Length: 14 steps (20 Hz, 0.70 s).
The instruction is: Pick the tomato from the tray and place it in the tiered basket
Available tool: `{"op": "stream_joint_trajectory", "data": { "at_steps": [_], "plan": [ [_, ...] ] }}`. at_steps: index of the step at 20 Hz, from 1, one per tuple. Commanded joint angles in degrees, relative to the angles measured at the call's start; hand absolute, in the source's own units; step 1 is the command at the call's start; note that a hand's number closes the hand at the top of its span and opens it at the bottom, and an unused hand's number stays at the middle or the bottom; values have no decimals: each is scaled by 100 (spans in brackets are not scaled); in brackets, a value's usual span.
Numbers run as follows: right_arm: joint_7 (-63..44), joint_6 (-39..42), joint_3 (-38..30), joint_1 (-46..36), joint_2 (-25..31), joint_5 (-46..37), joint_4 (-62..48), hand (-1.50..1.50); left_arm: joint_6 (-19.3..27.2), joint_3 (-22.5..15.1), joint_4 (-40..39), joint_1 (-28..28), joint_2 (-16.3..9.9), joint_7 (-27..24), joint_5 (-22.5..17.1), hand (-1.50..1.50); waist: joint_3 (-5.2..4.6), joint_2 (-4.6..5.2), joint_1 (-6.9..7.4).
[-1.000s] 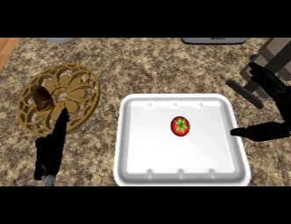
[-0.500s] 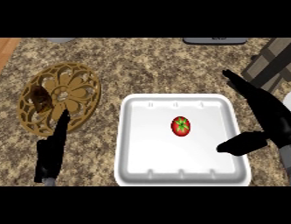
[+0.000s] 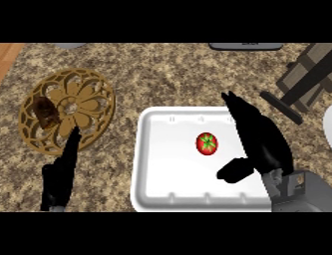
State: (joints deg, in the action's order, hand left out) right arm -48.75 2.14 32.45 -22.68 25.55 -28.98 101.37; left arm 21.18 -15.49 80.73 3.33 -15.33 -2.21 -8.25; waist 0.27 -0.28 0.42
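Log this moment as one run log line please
phase: reach | right hand: open, over tray beside tomato | left hand: open, resting

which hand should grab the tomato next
The right hand: it hangs open over the white tray, just beside the tomato. The left hand is off the tray, by the basket.

Red tomato on white tray, golden filigree tiered basket, speckled granite counter
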Motion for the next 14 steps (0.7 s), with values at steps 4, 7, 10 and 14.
{"op": "stream_joint_trajectory", "data": {
  "at_steps": [4, 7, 10, 14],
  "plan": [
    [-586, 818, 178, -363, -421, -483, -587, -150, -158, 103, -134, 8, 50, 157, 16, 0, -31, 30, -12],
    [-561, 813, 367, -102, -666, -795, -794, -150, -252, 226, -20, 50, -24, 335, -20, 0, -29, 29, -18],
    [-708, 1318, 5, -270, -932, -647, -605, -150, -158, 147, -73, 7, 178, 388, 215, 0, -28, 25, -31],
    [-686, 1244, 152, -247, -1424, -982, -859, -150, -644, 569, -439, -87, -30, 110, -19, 0, -30, 29, -22]
  ]
}}
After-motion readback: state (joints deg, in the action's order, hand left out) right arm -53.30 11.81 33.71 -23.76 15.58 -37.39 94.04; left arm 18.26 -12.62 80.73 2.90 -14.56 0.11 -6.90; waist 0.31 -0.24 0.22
